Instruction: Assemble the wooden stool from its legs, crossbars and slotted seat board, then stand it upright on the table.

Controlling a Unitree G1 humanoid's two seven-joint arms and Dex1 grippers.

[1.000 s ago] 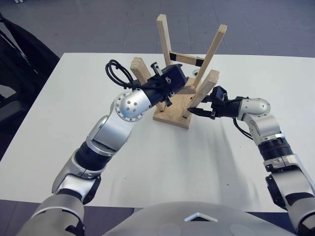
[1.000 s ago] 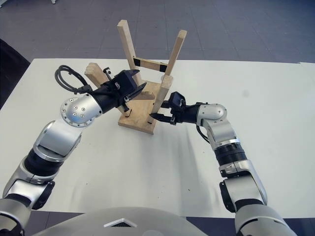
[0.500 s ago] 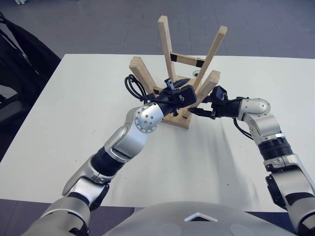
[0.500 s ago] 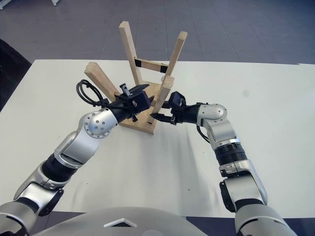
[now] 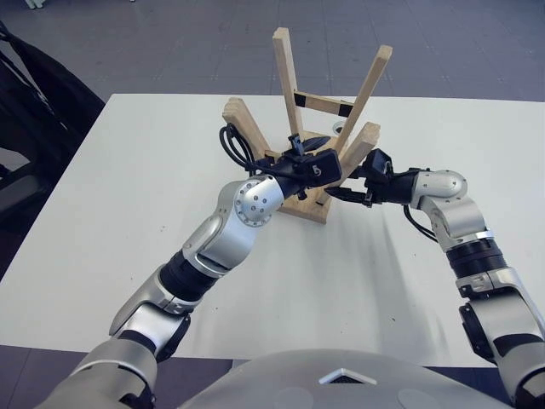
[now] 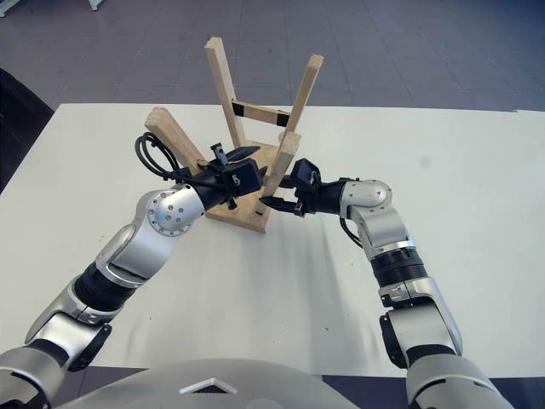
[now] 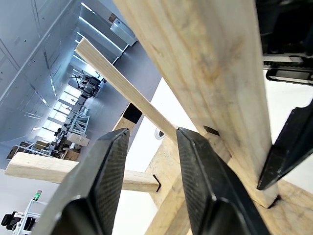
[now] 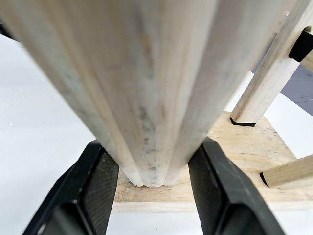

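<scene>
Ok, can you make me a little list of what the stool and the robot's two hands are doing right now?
stool: upside down on the white table
seat board: flat on the table, legs pointing up
crossbar: joins the two far legs
right gripper: fingers clamped on the near right leg, close to the board
left gripper: fingers open, among the legs, holding nothing
finished: no, not standing upright yet

Bright, even light pours down from overhead onto the white table [image 5: 119, 196], which glares a little. The stool [image 5: 298, 207] throws only a faint, soft-edged shadow. Ceiling lights [image 7: 100, 30] blaze in the left wrist view.
</scene>
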